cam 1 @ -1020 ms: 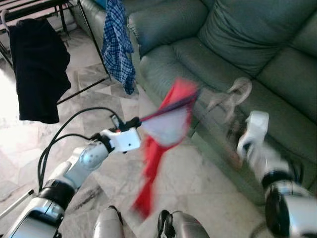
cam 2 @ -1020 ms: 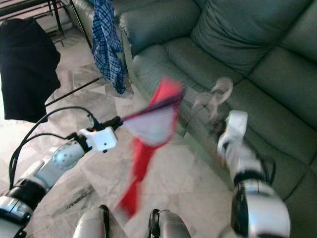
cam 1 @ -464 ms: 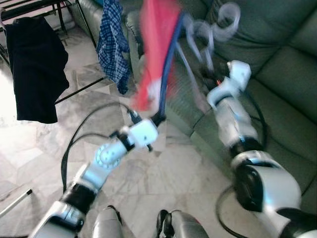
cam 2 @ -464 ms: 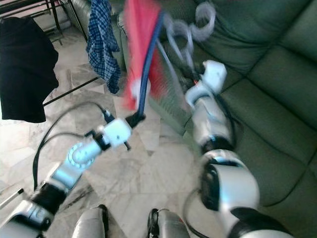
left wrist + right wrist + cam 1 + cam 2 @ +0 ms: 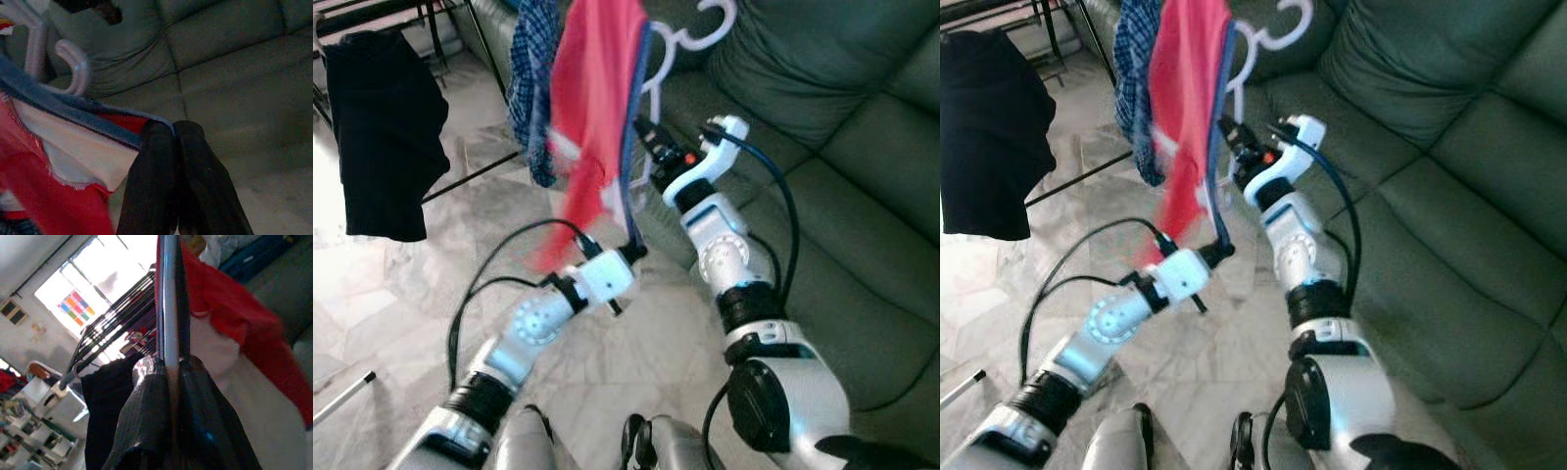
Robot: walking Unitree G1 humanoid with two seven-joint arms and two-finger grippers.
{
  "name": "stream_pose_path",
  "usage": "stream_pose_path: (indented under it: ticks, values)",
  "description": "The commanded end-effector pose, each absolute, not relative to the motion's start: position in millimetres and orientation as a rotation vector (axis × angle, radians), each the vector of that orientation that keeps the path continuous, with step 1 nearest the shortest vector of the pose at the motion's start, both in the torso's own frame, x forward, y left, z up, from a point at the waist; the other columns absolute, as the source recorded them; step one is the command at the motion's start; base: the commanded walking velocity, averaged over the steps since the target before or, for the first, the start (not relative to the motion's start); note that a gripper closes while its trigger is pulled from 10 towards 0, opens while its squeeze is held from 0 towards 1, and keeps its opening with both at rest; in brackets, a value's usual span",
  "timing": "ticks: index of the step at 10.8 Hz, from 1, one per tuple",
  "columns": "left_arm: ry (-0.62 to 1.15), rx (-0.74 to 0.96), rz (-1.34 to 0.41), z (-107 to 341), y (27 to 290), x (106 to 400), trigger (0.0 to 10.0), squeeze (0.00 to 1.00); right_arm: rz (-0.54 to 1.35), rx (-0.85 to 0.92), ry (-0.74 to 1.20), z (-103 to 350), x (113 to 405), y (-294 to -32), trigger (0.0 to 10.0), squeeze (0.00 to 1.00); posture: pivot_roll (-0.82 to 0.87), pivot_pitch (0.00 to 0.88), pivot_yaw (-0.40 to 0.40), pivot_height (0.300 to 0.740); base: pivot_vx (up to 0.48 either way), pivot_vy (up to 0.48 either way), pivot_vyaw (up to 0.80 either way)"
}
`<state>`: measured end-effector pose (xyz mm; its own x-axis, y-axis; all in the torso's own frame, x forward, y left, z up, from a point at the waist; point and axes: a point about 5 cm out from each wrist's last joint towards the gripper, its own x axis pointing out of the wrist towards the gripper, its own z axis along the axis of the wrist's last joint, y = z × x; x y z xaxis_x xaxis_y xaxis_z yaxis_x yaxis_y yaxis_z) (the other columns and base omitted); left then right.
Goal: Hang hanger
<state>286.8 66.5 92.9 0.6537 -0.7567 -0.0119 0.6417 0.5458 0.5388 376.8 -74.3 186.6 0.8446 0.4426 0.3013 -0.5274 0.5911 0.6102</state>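
1. Red garment (image 5: 592, 108) drapes a pale hanger (image 5: 690, 34), held high before the green sofa (image 5: 842, 147).
2. Left hand (image 5: 633, 251) pinches the garment's blue-trimmed corner; right hand (image 5: 168, 382) clamps the hanger's bar.
3. Risk: opposing pulls could slide the garment off, or the hook could miss the drying rack (image 5: 391, 15).

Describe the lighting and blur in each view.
Left eye view: daylight glare bleaches the floor at the left; the red garment is motion-smeared. Left wrist view: dim and murky, the sofa soft. Right wrist view: the bright window is blown out, leaving the right gripper's fingers dark.
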Motion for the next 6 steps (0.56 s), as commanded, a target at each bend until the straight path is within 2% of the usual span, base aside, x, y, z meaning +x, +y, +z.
stream_pose_path:
  ticks: [1,3,5,6]
  values:
    - [-0.166,0.559,-0.943,75,58,274,10.0,0.00,0.557,0.753,-0.280,225,382,-85,10.0,0.00,0.04,0.132,-0.111,0.740,0.000,0.000,0.00]
    - [-0.147,0.559,-0.942,74,60,274,10.0,0.00,0.486,0.159,-0.404,227,378,-95,10.0,0.00,0.05,0.129,-0.115,0.740,0.000,0.000,0.00]
    - [-0.107,0.550,-0.947,69,64,274,10.0,0.00,0.542,0.169,-0.414,225,370,-91,10.0,0.00,0.05,0.127,-0.112,0.740,0.000,0.000,0.00]
    - [-0.084,0.540,-0.943,67,68,275,10.0,1.00,0.586,0.131,-0.425,217,362,-85,10.0,0.00,0.05,0.127,-0.110,0.740,0.000,0.000,0.00]
